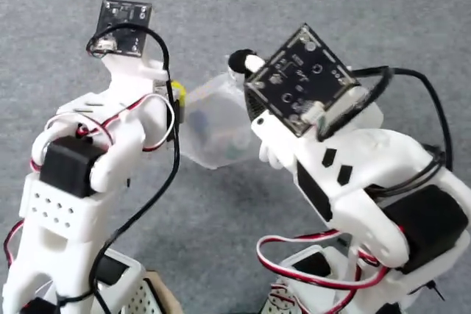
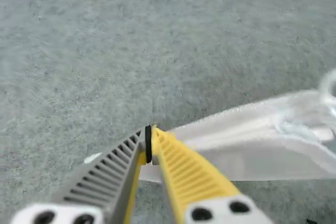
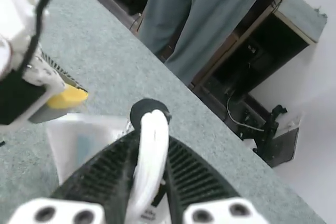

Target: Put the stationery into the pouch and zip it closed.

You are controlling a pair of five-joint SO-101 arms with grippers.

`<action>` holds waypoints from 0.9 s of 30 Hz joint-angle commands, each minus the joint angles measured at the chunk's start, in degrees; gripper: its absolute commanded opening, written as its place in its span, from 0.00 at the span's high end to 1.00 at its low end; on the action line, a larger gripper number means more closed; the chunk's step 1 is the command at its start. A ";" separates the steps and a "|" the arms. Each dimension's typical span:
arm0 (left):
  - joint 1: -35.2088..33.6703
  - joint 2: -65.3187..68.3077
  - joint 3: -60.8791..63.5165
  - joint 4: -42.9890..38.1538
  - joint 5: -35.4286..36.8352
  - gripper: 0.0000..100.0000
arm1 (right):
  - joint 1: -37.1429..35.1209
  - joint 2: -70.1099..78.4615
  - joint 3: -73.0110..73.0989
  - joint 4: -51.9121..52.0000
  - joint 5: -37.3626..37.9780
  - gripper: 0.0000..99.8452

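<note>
A translucent white pouch [image 1: 215, 134] lies on the grey mat between my two arms, with bluish and green stationery [image 1: 202, 119] showing faintly through it. My left gripper [image 2: 148, 145], with its yellow finger [image 1: 176, 93], is shut on the white edge at the pouch's [image 2: 262, 140] left end. At the pouch's [image 3: 71, 140] far right end, my right gripper [image 3: 152, 129] is shut on a white strap with a round black end [image 3: 148, 111]. In the high view that black end [image 1: 239, 59] sticks out past the right wrist.
The grey mat [image 1: 368, 27] covers the whole table. Both arm bases and red cables [image 1: 309, 270] crowd the near edge. Beyond the table's far edge [image 3: 173, 77] stand dark shelves [image 3: 252, 61].
</note>
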 commanded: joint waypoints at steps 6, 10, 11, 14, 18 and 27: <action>-3.30 -0.97 -0.92 0.09 0.18 0.97 | 0.35 -1.36 -2.68 -0.44 -0.79 0.99; -3.21 -0.97 -2.77 2.46 0.26 0.90 | 0.35 -1.36 -2.68 -0.44 -0.70 0.99; -3.21 -0.97 -3.38 3.25 0.53 0.86 | 0.35 -1.36 -2.68 -0.44 -0.70 0.99; -3.12 -0.97 -5.85 5.98 0.53 0.75 | 0.35 -1.19 -2.68 -0.53 -0.70 0.99; -0.22 -0.97 -10.15 9.32 0.62 0.72 | 0.35 -1.01 -2.68 -0.53 -0.70 0.99; 9.80 -0.97 -13.76 10.81 0.70 0.72 | 0.44 -1.27 -2.86 -0.62 -0.79 0.99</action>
